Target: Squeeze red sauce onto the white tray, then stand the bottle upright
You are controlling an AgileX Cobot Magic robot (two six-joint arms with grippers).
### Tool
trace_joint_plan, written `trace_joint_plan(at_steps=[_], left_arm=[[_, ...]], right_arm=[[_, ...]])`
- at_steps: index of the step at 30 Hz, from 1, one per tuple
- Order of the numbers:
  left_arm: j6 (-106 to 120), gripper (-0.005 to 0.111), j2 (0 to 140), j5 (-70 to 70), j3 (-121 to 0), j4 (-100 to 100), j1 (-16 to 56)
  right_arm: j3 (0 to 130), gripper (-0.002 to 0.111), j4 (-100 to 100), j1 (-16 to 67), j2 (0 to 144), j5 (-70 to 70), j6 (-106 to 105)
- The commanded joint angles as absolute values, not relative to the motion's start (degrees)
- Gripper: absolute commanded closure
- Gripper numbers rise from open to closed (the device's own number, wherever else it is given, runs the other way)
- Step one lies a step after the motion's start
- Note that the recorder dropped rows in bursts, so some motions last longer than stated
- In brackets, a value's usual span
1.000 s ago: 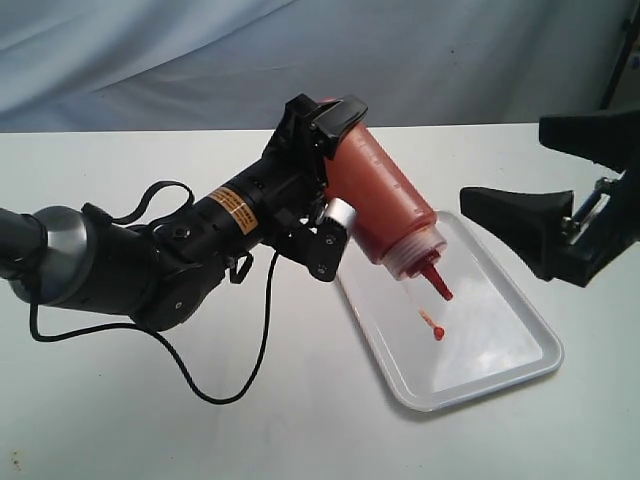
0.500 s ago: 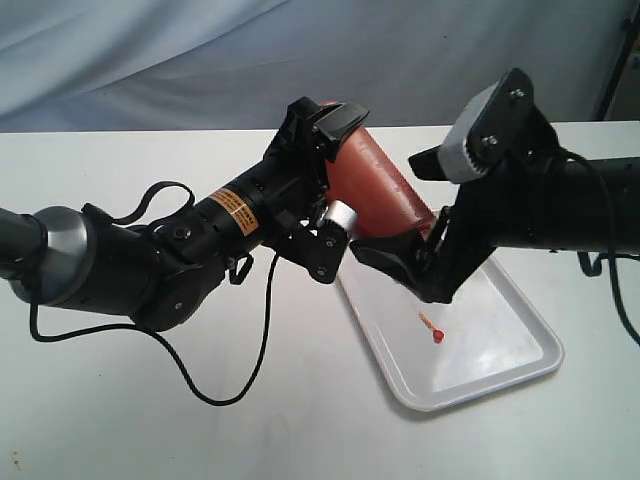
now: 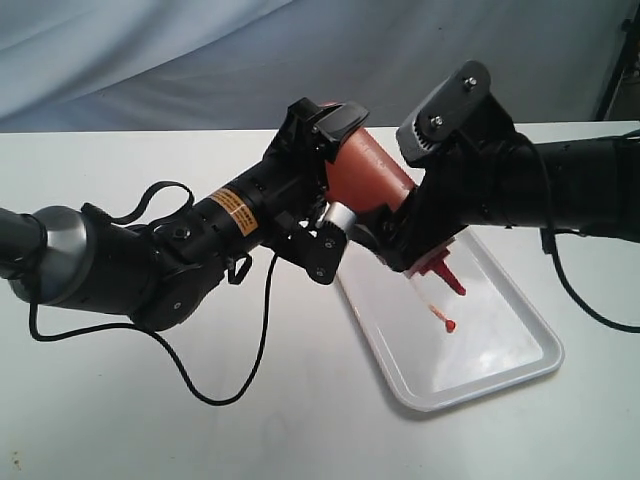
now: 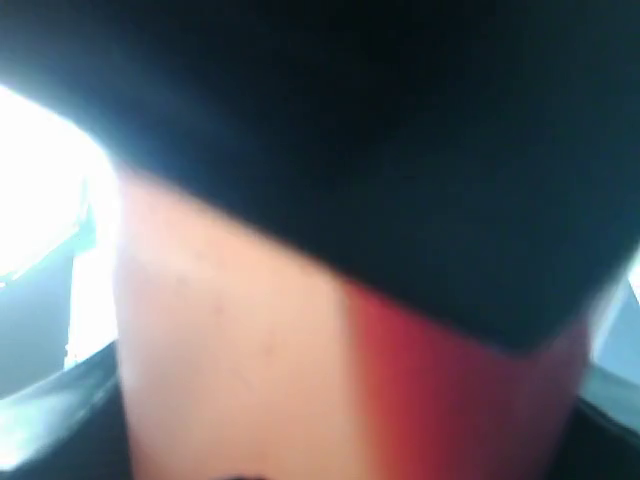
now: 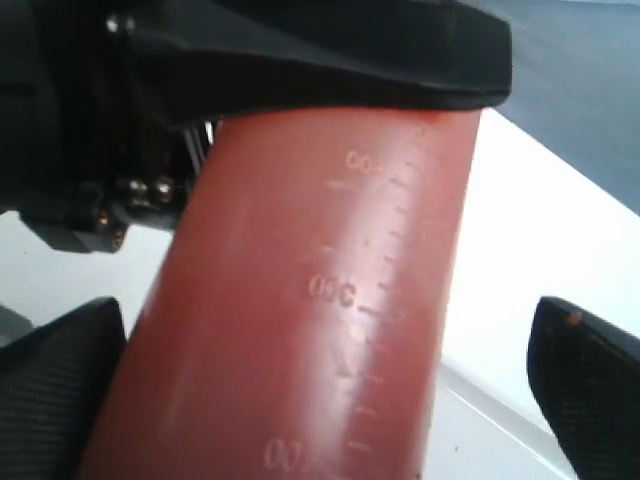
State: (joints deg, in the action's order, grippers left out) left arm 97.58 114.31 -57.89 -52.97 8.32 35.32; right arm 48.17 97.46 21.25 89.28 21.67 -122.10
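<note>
My left gripper (image 3: 337, 172) is shut on the bottle (image 3: 375, 180) near its base and holds it tilted, red nozzle (image 3: 450, 278) pointing down over the white tray (image 3: 500, 352). The red sauce fills the bottle wall (image 5: 300, 330), which blurs across the left wrist view (image 4: 240, 370). My right gripper (image 3: 408, 232) is open and straddles the bottle's lower half; its dark fingers (image 5: 585, 380) stand either side of the bottle (image 5: 300, 330), with a gap on one side. A small red blob (image 3: 448, 324) on a thin strand sits just under the nozzle; whether it is cap or sauce I cannot tell.
The tray lies slantwise on a white table (image 3: 150, 420), right of centre. A black cable (image 3: 235, 385) loops from the left arm onto the table in front. A blue-grey cloth (image 3: 200, 60) hangs behind.
The right arm has swung in from the right edge, and its open jaws now stand around the bottle. The nozzle and the red blob shifted slightly right. The left arm holds still.
</note>
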Motion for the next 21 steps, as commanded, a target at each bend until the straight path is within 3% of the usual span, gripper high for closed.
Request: trace_joint_plan(at_steps=[1,5,9,21], left_arm=[[96.36,0.107,113.60,-61.46,-53.67,8.71,35.62],[96.36,0.107,113.60,-61.46,-53.67,9.58,35.62],[96.36,0.107,113.60,-61.46,-53.67,9.58,35.62],[96.36,0.107,113.60,-61.17,-53.67,12.28,35.62]], right_arm=[[48.64,0.003,98.00,21.25,91.62,19.69,-122.49],[48.64,0.006,98.00,21.25,91.57,18.81,-122.49],[48.64,0.017,98.00,21.25,91.57,15.77,-122.49],[48.64,0.077,98.10,21.25,91.57,14.10,-122.49]])
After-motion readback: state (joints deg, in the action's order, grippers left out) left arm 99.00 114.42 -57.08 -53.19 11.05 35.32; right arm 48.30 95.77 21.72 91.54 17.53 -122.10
